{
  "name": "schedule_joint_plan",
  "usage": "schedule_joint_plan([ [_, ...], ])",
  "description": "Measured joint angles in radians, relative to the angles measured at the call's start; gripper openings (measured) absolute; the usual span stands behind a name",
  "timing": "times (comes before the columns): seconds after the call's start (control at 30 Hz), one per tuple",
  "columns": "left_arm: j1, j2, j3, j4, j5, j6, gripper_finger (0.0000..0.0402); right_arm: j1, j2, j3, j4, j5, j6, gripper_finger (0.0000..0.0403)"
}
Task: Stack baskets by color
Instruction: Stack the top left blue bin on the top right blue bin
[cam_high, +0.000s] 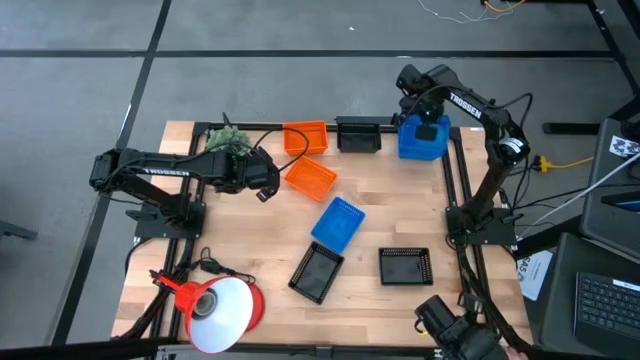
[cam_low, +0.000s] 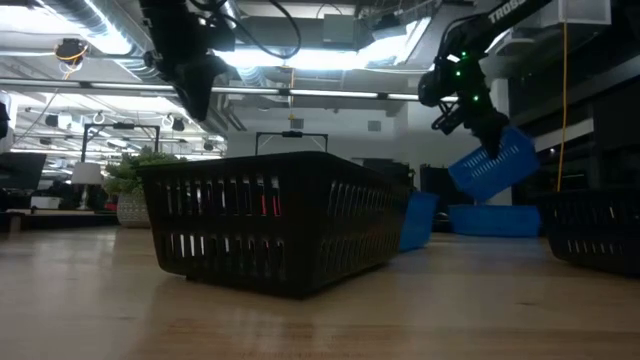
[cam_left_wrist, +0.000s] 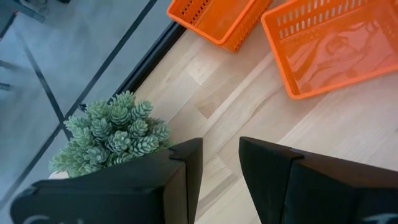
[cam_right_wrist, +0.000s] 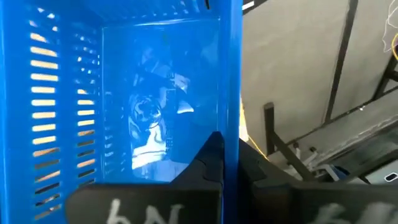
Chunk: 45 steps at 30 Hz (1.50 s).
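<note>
My right gripper (cam_high: 428, 118) is shut on a blue basket (cam_low: 495, 165), which it holds tilted in the air over the table's far right corner, above another blue basket (cam_low: 495, 220) that rests on the table. A further blue basket (cam_high: 338, 222) lies mid-table. Two orange baskets (cam_high: 310, 178) (cam_high: 305, 137) sit at the far middle, and beside the farther one stands a black basket (cam_high: 358, 135). Two more black baskets (cam_high: 317, 272) (cam_high: 405, 265) lie nearer the front. My left gripper (cam_left_wrist: 221, 180) hovers open beside the nearer orange basket, holding nothing. My right gripper holds the blue basket by one side wall (cam_right_wrist: 231, 93), at its rim. One finger (cam_right_wrist: 208, 158) is inside the basket and the other is outside. The fingers slant down from above. The basket hangs tilted below them, lifted clear of the table.
A small green plant (cam_high: 228, 138) stands at the far left, close to my left gripper. A red-orange cone lamp (cam_high: 220, 305) lies at the near left corner. Bare wood shows between the orange baskets and the lamp. A metal frame (cam_high: 455, 180) runs along the right edge.
</note>
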<state>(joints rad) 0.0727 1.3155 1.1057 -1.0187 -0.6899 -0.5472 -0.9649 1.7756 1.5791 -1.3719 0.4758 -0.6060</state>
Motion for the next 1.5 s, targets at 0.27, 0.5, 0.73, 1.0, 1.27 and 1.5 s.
schedule_joint_plan([
  [0.27, 0.002, 0.000, 0.000, 0.034, 0.000, 0.008, 0.0098, 0.025, 0.000, 0.000, 0.000, -0.034, -0.026, 0.0000],
  [0.5, 0.002, 0.000, 0.000, 0.056, 0.000, 0.028, 0.0098, 0.060, 0.000, 0.001, 0.084, -0.035, -0.243, 0.0000],
  [0.73, 0.001, 0.000, 0.000, 0.058, 0.000, 0.027, 0.0098, 0.038, 0.033, 0.002, 0.099, -0.006, -0.244, 0.0000],
  [1.0, 0.001, 0.000, 0.000, 0.059, 0.000, 0.027, 0.0098, 0.007, 0.072, 0.002, 0.190, -0.090, -0.254, 0.0000],
  [1.27, 0.002, 0.000, 0.000, 0.064, 0.000, 0.027, 0.0098, -0.013, 0.072, 0.002, 0.213, -0.229, -0.290, 0.0000],
  [1.5, 0.002, 0.000, 0.000, 0.068, 0.000, 0.027, 0.0098, -0.021, 0.072, 0.002, 0.206, -0.266, -0.113, 0.0000],
])
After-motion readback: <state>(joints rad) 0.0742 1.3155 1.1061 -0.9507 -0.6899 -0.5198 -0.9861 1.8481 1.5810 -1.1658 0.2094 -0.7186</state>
